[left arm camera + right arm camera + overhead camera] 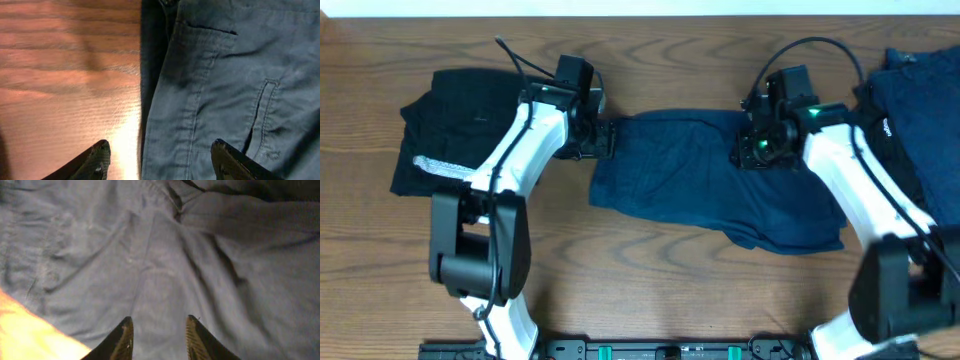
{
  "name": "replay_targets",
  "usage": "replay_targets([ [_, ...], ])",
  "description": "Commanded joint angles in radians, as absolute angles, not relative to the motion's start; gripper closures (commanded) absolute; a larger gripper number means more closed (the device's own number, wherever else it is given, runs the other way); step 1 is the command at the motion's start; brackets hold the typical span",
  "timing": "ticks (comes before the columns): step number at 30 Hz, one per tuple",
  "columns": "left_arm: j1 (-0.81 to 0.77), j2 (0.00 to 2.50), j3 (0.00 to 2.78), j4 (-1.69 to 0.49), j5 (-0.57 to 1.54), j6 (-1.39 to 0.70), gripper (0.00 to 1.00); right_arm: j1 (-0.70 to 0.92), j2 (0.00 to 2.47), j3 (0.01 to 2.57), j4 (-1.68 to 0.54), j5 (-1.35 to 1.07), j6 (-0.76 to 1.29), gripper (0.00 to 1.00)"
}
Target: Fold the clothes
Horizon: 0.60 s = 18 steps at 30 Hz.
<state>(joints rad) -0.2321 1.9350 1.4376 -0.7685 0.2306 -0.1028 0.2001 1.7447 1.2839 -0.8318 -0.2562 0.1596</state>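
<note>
A navy blue garment (710, 180) lies spread in the middle of the table, with seams and a pocket slit (262, 107) showing in the left wrist view. My left gripper (603, 138) hangs over its left edge, open, one finger (100, 155) above bare wood and the other above the cloth. My right gripper (755, 150) is over the garment's upper right part, open a little, with creased navy cloth (150, 255) below its fingertips and nothing pinched between them. A black garment (460, 125) with a whitish-grey band (440, 166) lies folded at the left.
Another navy blue garment (920, 110) lies heaped at the right edge under my right arm. The wooden table (650, 280) shows in front of the clothes, and its far edge runs along the top.
</note>
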Motion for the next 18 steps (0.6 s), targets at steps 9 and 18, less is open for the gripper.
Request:
replay_targets([
  [9,-0.260,2.050,1.442,-0.729,0.254,-0.083,0.33,0.214,1.941,1.293,-0.766,-0.296,0.118,0.73],
  [18,-0.262,2.091,1.442,-0.750,0.254,-0.087,0.33,0.210,2.067,1.293,-0.698,-0.289,0.067,0.88],
])
